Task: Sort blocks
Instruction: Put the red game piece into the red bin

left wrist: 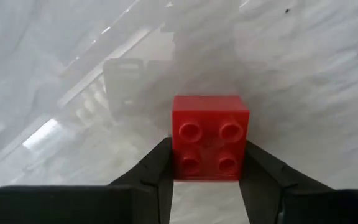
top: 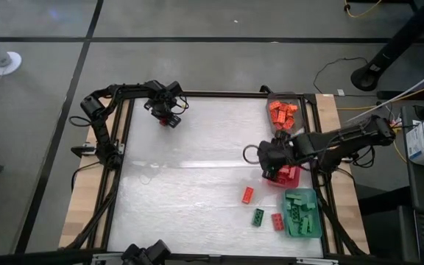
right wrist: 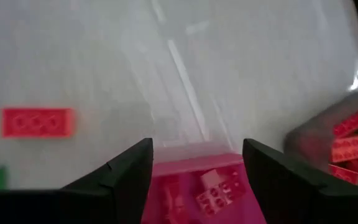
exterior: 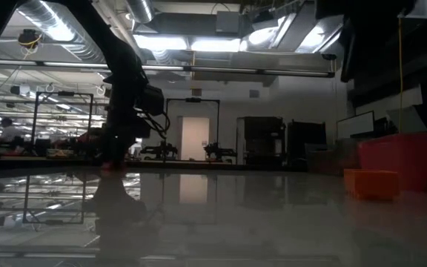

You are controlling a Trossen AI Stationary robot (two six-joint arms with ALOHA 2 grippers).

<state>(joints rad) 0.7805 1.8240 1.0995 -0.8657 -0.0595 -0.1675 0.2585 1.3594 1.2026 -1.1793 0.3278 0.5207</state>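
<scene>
My left gripper [top: 170,120] is at the table's far left, shut on a red two-by-two block [left wrist: 210,137], low over the table; it also shows in the low view [exterior: 113,159]. My right gripper [top: 272,168] is open and empty above the pink tray [top: 291,177], which holds red blocks [right wrist: 216,196]. On the table lie a loose orange block [top: 248,194], a green block [top: 258,216] and a red block [top: 277,221]. Orange blocks fill the grey tray [top: 271,97]. Green blocks lie in the teal tray [top: 316,228]. My left gripper pinches the red block by two opposite side walls [left wrist: 176,155] between its two fingers. The fingers come from above, pointing down. The block's studded top faces the wrist camera. Whether the block rests on the table or hangs just above it, I cannot tell.
The three trays stand in a row along the table's right edge: grey far, pink middle, teal near. The table's middle and near left are bare white surface [top: 182,191]. A dark frame [top: 116,162] runs around the table's edges.
</scene>
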